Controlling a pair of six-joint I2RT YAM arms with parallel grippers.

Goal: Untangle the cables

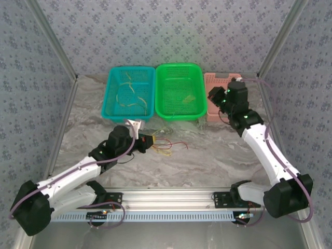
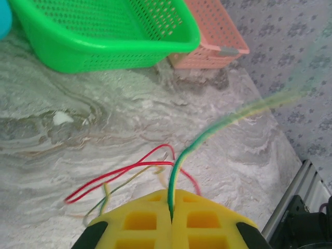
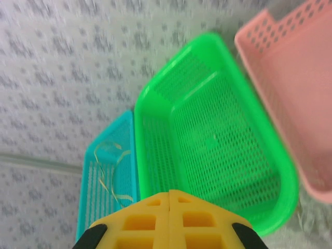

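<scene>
Top external view: from the lower left, the left arm (image 1: pixel 67 179) extends toward mid-frame. Its left gripper (image 1: pixel 151 140) is held well above the marble table (image 1: pixel 218 155), at the left end of the loose cables (image 1: pixel 168 145), which lie below the baskets. Across the upper part stand a teal basket (image 1: pixel 108 98) with pale yellow strands (image 1: pixel 129 98) inside, a green basket (image 1: pixel 179 117) and a pink basket (image 1: pixel 213 79). The right arm (image 1: pixel 259 140) partly covers the pink one.

Left wrist view: a red cable (image 2: pixel 104 181) loops on the table at lower left. At bottom centre the yellow fingers (image 2: pixel 140 220) are clenched on a green-yellow cable (image 2: pixel 179 161), which rises toward the upper right and blurs there.

Right wrist view: the teal, green and pink baskets run left to right. The right gripper (image 3: pixel 170 194) at bottom centre is clenched, with nothing visible between its fingers.
</scene>
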